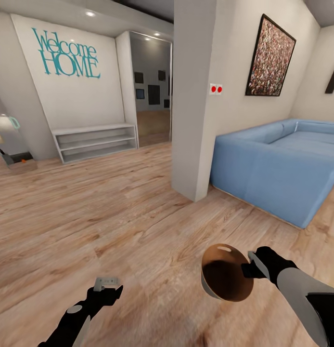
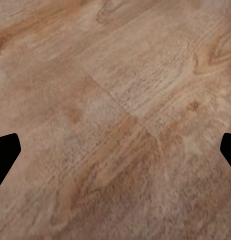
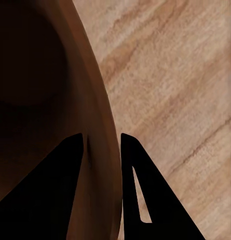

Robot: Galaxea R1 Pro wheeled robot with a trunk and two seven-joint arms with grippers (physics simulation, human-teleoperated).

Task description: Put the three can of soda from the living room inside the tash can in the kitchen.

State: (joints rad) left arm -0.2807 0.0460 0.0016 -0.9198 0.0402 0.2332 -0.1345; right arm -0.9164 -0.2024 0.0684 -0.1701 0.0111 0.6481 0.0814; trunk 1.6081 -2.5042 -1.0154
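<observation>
My right gripper [image 1: 250, 270] is shut on the rim of the trash can [image 1: 224, 282], a round bin that is coppery brown inside with an oval handle hole near its rim. It hangs tilted above the wooden floor. In the right wrist view the two dark fingers [image 3: 75, 150] pinch the can's wall [image 3: 103, 125] from inside and outside. My left gripper [image 1: 107, 288] hangs low over the floor; the left wrist view has its fingertips [image 2: 6, 152] wide apart with bare floorboards between them. The soda cans are out of view.
A blue sofa [image 1: 282, 164] stands at the right behind a white pillar [image 1: 196, 96]. Ahead is a white low shelf [image 1: 95, 142] under "Welcome HOME" lettering, with a doorway [image 1: 153, 91] beside it. A counter edge with a teal item [image 1: 13, 124] shows at the far left.
</observation>
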